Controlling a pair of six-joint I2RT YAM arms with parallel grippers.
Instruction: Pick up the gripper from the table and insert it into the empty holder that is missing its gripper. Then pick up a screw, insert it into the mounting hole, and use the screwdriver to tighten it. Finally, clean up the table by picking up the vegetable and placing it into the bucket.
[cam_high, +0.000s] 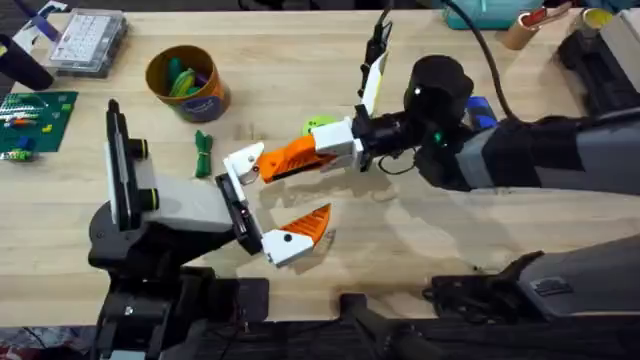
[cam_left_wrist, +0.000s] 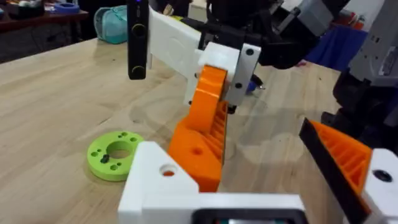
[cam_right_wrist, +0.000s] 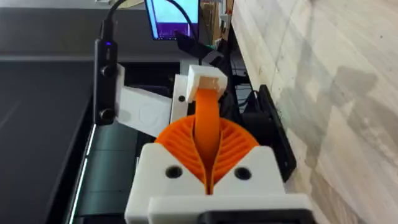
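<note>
Right gripper (cam_high: 335, 150) clamps the gripper (cam_high: 292, 157) | apparently touching holder (cam_high: 243, 160) | left jaws apart

The finger (cam_high: 296, 153) is orange with a ribbed face; the holder (cam_high: 243, 163) is white with an orange tip. The bucket (cam_high: 186, 83) is yellow-orange with a dark blue band, the vegetable (cam_high: 203, 154) dark green. The surface (cam_high: 300, 60) is light wood with visible grain.

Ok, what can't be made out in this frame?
- Screwdriver: in the overhead view, mostly hidden behind the right arm; tip unseen.
- Whether the gripper is seated in the holder: too small overhead; in the left wrist view the gripper itself hides the joint.
- Green ring: overhead, partly covered by the right end effector.
- Bucket contents: too small to name.
</note>
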